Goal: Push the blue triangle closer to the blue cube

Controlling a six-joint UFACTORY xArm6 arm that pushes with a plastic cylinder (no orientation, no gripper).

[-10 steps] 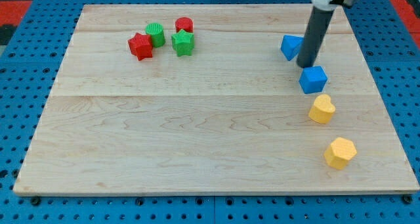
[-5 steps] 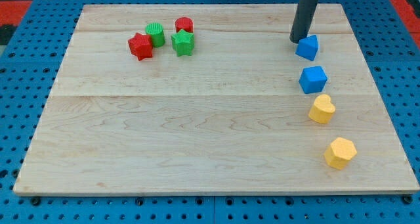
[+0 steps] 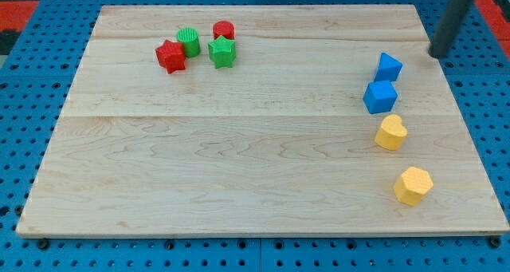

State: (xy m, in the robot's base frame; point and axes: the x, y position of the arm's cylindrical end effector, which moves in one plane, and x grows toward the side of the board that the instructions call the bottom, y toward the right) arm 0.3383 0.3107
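The blue triangle (image 3: 389,66) sits at the view's right, just above the blue cube (image 3: 380,96), and the two look to be touching or nearly so. My tip (image 3: 436,55) is off the board's right edge, to the upper right of the blue triangle and apart from it. The dark rod rises from the tip to the view's top right corner.
A yellow heart-like block (image 3: 390,132) and a yellow hexagon (image 3: 413,185) lie below the blue cube. A red star (image 3: 170,56), green cylinder (image 3: 189,41), green star (image 3: 222,52) and red cylinder (image 3: 224,30) cluster at the top left of the wooden board (image 3: 239,160).
The blue triangle has moved right and down, ending right above the blue cube. My tip has swung from the triangle's left, past its top, to beyond the board's right edge.
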